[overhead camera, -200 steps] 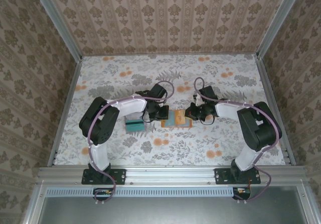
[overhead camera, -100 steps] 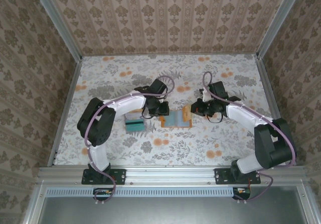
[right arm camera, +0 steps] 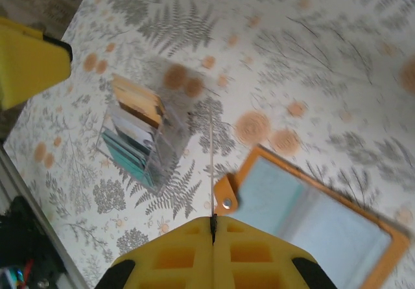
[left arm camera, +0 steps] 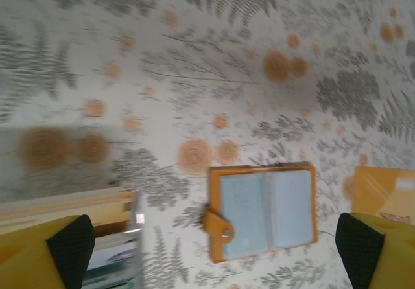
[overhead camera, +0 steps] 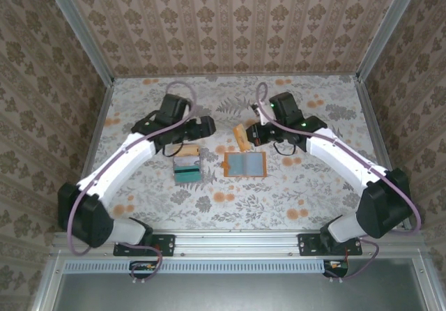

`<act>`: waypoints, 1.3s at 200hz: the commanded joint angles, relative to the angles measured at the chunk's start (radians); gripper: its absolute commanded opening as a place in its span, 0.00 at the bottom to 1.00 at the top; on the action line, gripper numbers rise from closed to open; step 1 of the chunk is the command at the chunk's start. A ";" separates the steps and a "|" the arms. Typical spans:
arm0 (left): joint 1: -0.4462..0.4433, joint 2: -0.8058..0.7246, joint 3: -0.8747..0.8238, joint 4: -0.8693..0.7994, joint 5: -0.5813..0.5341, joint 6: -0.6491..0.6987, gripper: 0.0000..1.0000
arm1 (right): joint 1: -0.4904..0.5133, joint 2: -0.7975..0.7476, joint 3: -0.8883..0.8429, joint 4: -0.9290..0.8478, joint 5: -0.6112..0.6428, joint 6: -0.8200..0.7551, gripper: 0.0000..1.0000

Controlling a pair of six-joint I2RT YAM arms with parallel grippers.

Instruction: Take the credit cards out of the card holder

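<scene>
aloft, the outstretched left hand [overhead camera: 206,130] gapes empty; the right hand [overhead camera: 254,135] pinches an orange credit card [overhead camera: 241,137].

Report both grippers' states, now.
Left gripper: open, holding nothing.
Right gripper: closed on an orange card, lifted off the table.
</scene>
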 commanded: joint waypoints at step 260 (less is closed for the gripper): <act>0.395 -0.724 -0.255 -0.479 -0.273 -0.042 1.00 | 0.403 0.733 0.795 -0.250 0.353 -0.810 0.00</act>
